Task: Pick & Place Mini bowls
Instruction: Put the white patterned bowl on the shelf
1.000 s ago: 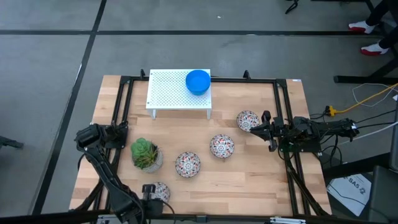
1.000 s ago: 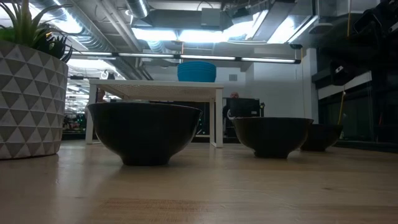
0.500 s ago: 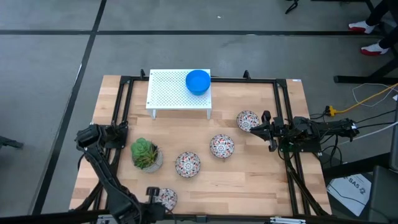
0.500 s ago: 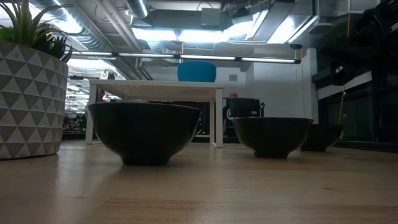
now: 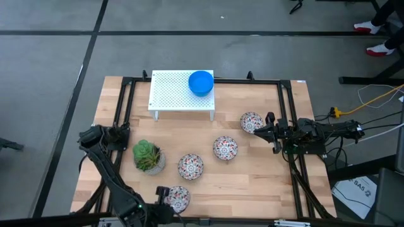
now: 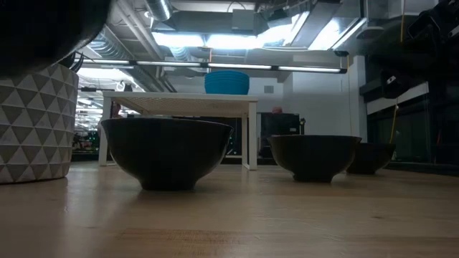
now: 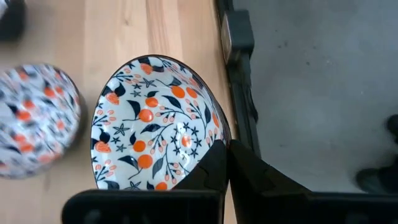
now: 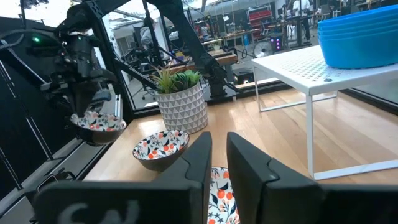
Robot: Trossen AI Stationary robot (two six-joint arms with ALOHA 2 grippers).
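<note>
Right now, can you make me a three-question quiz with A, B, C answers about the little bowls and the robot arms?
1. Where is the blue bowl?
A. on the white rack
B. beside the plant
C. in a gripper

2. How many flowery bowls show from above?
A. two
B. four
C. six

3. What is the left gripper doing?
A. holding a flowery bowl
B. hanging open
C. touching the plant

Answers:
1 A, it sits on the rack's top.
2 B, three stand on the table and one is held at the near edge.
3 A, its fingers pinch that bowl's rim, lifted off the wood.
</note>
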